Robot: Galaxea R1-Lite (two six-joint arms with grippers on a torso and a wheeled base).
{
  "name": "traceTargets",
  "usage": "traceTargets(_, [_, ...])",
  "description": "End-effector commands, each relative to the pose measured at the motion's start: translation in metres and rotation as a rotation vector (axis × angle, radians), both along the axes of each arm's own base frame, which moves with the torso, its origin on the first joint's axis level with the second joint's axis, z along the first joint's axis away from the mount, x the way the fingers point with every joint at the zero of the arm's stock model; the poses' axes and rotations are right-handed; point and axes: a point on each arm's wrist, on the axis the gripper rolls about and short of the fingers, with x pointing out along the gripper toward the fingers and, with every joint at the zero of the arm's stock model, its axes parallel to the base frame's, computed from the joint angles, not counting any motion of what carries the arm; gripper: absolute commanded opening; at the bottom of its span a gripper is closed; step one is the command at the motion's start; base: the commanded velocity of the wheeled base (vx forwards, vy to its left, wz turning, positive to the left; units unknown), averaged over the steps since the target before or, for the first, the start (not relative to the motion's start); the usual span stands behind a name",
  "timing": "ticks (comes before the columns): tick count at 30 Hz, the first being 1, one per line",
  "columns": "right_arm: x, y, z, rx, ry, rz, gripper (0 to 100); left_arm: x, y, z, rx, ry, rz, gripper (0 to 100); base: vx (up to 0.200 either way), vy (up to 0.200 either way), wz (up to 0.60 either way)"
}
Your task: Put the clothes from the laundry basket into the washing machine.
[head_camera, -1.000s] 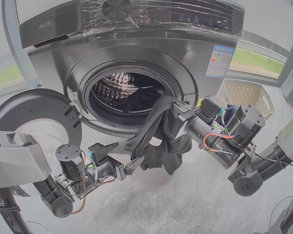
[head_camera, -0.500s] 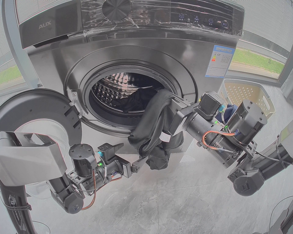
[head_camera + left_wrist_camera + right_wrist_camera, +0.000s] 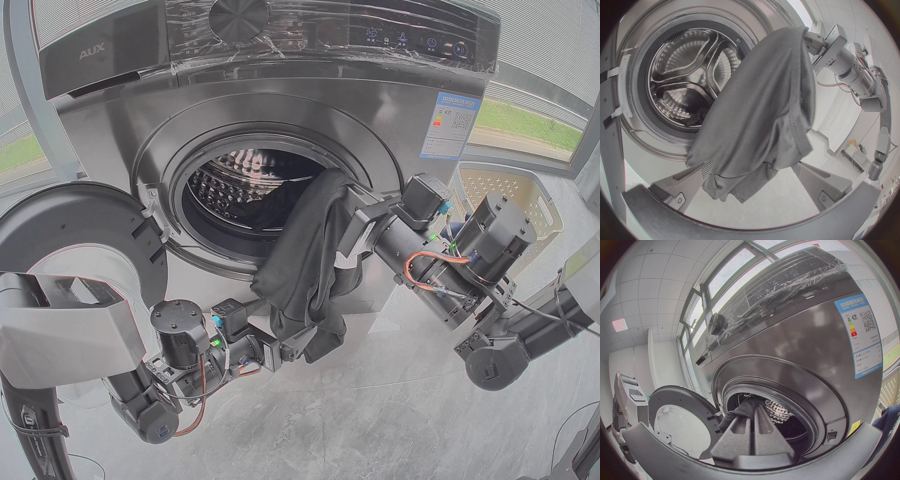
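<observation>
A dark grey garment (image 3: pixel 306 250) hangs over the lower right rim of the washing machine's (image 3: pixel 281 100) open drum (image 3: pixel 231 181). My right gripper (image 3: pixel 345 187) is shut on its top edge, and in the right wrist view the fingers (image 3: pixel 740 433) pinch dark cloth (image 3: pixel 740 410) at the drum mouth. My left gripper (image 3: pixel 284 325) stands open under the garment. The cloth's (image 3: pixel 756 118) lower end hangs between its fingers (image 3: pixel 693 172). Another dark piece (image 3: pixel 275 206) lies inside the drum. The beige laundry basket (image 3: pixel 537 206) stands at the right with blue cloth (image 3: pixel 459 224) in it.
The round machine door (image 3: pixel 75 225) is swung open to the left, beside my left arm. Grey marble-pattern floor (image 3: pixel 350 412) lies bare in front of the machine. A window wall runs behind the basket.
The right gripper has lifted the garment up and in toward the drum mouth. The left gripper has moved right, coming in under the garment's hanging end.
</observation>
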Motion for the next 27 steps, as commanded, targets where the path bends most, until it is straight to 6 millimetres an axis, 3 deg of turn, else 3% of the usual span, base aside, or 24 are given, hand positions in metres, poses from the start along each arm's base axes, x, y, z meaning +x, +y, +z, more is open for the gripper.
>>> traceTargets(1, [0.007, 0.007, -0.009, -0.012, 0.013, 0.001, 0, -0.004, -0.011, 0.002, -0.009, -0.011, -0.047, 100, 0.000, 0.000, 0.00])
traceTargets(7, [0.011, 0.012, -0.011, -0.007, 0.010, 0.003, 0, -0.005, -0.025, 0.004, -0.024, -0.029, -0.086, 100, 0.000, 0.000, 0.00])
traceTargets(15, [0.012, 0.015, -0.011, -0.008, 0.012, 0.008, 0, 0.008, -0.046, -0.009, -0.035, -0.041, -0.109, 100, 0.000, 0.000, 0.00])
traceTargets(27, [0.011, 0.016, -0.011, -0.009, 0.013, 0.012, 0, 0.028, -0.062, -0.023, -0.046, -0.065, -0.057, 100, 0.000, 0.000, 0.00])
